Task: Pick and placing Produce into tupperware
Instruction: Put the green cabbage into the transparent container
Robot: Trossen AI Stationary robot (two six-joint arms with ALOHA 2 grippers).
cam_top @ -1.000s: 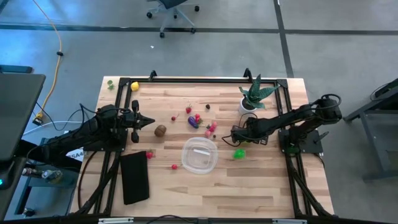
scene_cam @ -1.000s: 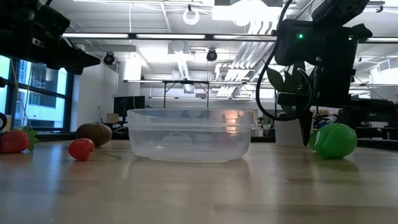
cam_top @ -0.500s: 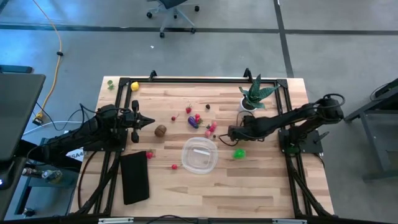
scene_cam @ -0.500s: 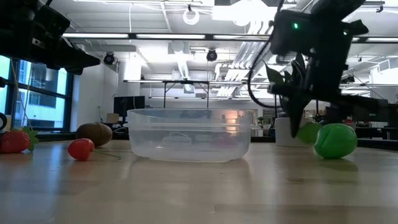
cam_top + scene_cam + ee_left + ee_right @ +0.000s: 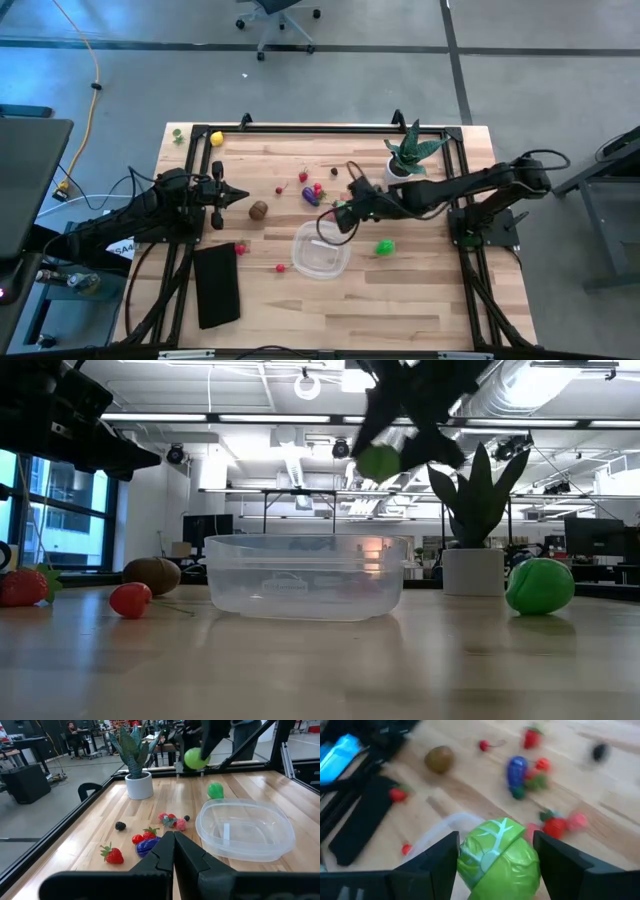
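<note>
My right gripper (image 5: 338, 217) is gripping a bright green, cabbage-like produce piece (image 5: 499, 854), held in the air above the far right rim of the clear round tupperware (image 5: 321, 250). In the low view the piece (image 5: 380, 461) hangs well above the tupperware (image 5: 305, 575). A second green piece (image 5: 384, 246) rests on the table right of the tupperware. Small red pieces and a purple one (image 5: 310, 196) lie beyond it, with a brown one (image 5: 258, 210) to the left. My left gripper (image 5: 243, 197) waits shut at the table's left. My right gripper pinches the green piece by its two opposite sides (image 5: 466, 860) between its two fingers (image 5: 436, 856). The fingers slant down from the table's right side. The piece is lifted clear of the table, above the tupperware's rim.
A spiky plant in a white pot (image 5: 408, 157) stands at the far right, behind my right arm. A flat black rectangle (image 5: 216, 285) lies near left. A yellow piece (image 5: 216, 139) sits at the far left corner. Bare wood lies along the near edge.
My right gripper has risen from the table beside the second green piece, carrying the green piece up and toward the table's left, over the tupperware's rim. Its wrist has rolled on the way. The second green piece has stayed put.
</note>
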